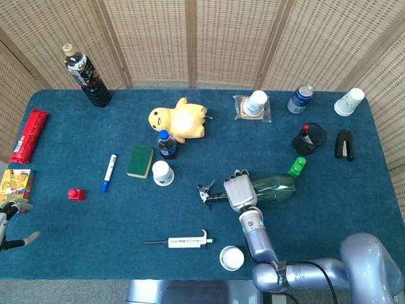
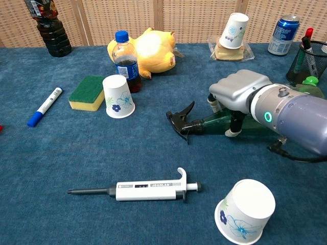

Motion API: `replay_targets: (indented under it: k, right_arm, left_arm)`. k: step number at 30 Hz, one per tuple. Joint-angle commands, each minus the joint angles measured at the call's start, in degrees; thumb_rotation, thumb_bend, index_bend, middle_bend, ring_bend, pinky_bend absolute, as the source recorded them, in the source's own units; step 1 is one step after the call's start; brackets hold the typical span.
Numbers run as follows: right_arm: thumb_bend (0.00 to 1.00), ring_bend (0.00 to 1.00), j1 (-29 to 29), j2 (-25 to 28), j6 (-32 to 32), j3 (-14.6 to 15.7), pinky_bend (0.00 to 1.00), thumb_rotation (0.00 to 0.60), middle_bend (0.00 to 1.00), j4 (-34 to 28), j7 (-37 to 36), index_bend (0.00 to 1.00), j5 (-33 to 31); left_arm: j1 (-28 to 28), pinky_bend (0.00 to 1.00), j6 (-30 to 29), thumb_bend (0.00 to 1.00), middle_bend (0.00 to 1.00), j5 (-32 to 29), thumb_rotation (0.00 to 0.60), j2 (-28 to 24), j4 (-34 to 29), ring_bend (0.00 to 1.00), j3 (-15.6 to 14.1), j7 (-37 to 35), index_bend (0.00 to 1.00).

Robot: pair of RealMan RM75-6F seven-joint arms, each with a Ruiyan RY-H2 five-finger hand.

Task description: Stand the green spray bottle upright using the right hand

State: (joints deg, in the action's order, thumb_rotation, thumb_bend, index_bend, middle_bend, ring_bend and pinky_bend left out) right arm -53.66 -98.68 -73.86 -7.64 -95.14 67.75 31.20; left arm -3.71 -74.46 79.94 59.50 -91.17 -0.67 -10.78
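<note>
Grasp made, lift not yet begun.
You had your right hand (image 2: 237, 92) curled over the neck end of the translucent green spray bottle (image 1: 272, 189), which lay on its side on the blue worktop (image 1: 76, 139), black trigger head (image 2: 181, 120) pointing toward the small upturned paper cup (image 2: 118, 96). The next move, I judged, called for swinging the base down and the trigger end up. Your left hand (image 1: 11, 221) hung open at the worktop's edge.

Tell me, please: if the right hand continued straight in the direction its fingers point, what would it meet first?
The right hand grips the green spray bottle, fingers pointing away from the robot. Straight on, bare table follows; the wrapped snack with a cup seems first, though depth is uncertain.
</note>
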Motion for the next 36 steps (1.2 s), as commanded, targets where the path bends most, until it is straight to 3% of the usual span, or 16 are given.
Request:
replay_targets:
  k: [1, 8, 17, 25, 32, 36]
  right_arm:
    - [0.3, 0.24, -0.12, -0.09, -0.04, -0.18, 0.33, 0.6, 0.43, 0.13, -0.06, 0.47, 0.26]
    - [0.31, 0.27, -0.06, 0.81, -0.22, -1.24, 0.44, 0.6, 0.46, -1.14, -1.21, 0.49, 0.88]
    - [0.32, 0.33, 1.53, 4.26, 0.57, -3.7, 0.47, 0.6, 0.52, -5.5, -8.67, 0.53, 4.84]
    - [0.32, 0.34, 5.58, 10.5, 3.32, -9.74, 0.47, 0.6, 0.53, -10.39, -26.29, 0.53, 11.36]
    - [0.33, 0.34, 11.67, 16.06, 5.74, -16.51, 0.47, 0.6, 0.53, -13.42, -48.07, 0.53, 14.99]
    - [0.33, 0.34, 15.3, 19.49, 8.62, -18.88, 0.47, 0.6, 0.53, -13.53, -60.29, 0.54, 17.42]
  left_arm:
    - [-0.01, 0.3, 0.1, 0.24, 0.26, -0.11, 0.528, 0.05, 0.06, 0.21, 0.0, -0.03, 0.32]
    - [0.01, 0.31, 0.46, 0.24, 0.26, -0.28, 0.527, 0.16, 0.52, 0.21, -0.13, -0.53, 0.32]
    - [0.01, 0.35, 0.36, 0.24, 0.26, -0.05, 0.527, 0.21, 0.65, 0.22, -0.15, -0.76, 0.31]
    - [0.18, 0.32, -0.1, 0.24, 0.26, -0.32, 0.529, -0.47, -0.13, 0.22, -0.01, -0.05, 0.31]
    - [0.46, 0.34, -0.55, 0.24, 0.26, -0.72, 0.52, -1.47, -1.99, 0.22, -0.05, 1.52, 0.31]
    - [0.54, 0.34, -0.88, 0.24, 0.26, -1.07, 0.525, -2.31, -3.52, 0.22, 0.06, 2.92, 0.31]
